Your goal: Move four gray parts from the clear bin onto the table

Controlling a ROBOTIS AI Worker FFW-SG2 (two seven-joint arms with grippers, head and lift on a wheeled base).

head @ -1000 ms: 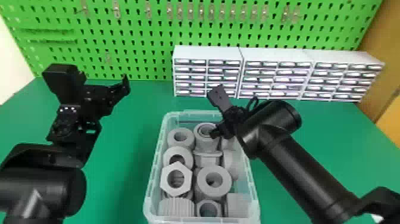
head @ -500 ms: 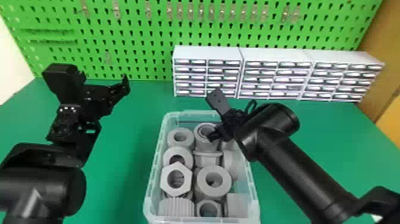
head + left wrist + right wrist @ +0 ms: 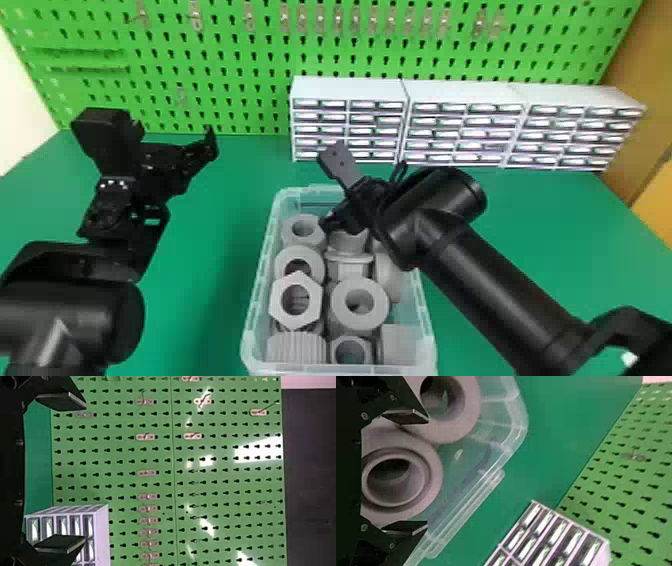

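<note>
Parts (image 3: pixel 381 305), all gray, crowded the clear bin (image 3: pixel 254 310) on the bench (image 3: pixel 210 300), a ribbed one (image 3: pixel 295 350) nearest and a six-sided one (image 3: pixel 315 300) behind it. At the bin's far end, the right gripper (image 3: pixel 327 187) had its jaws wide apart about a round-mouthed part (image 3: pixel 436 477); I couldn't tell whether they touched it. The left gripper (image 3: pixel 210 147), well left, had open, empty jaws. Beyond stood drawer cabinets (image 3: pixel 350 90) and a green pegboard (image 3: pixel 210 75).

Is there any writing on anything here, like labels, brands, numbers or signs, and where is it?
None that I can read.
White drawer cabinets: the drawer fronts are too small and blurred to read.
Left arm: tiny white marks, too small to tell whether they are lettering.
Clear bin, gray parts and green pegboard: no legible text.
</note>
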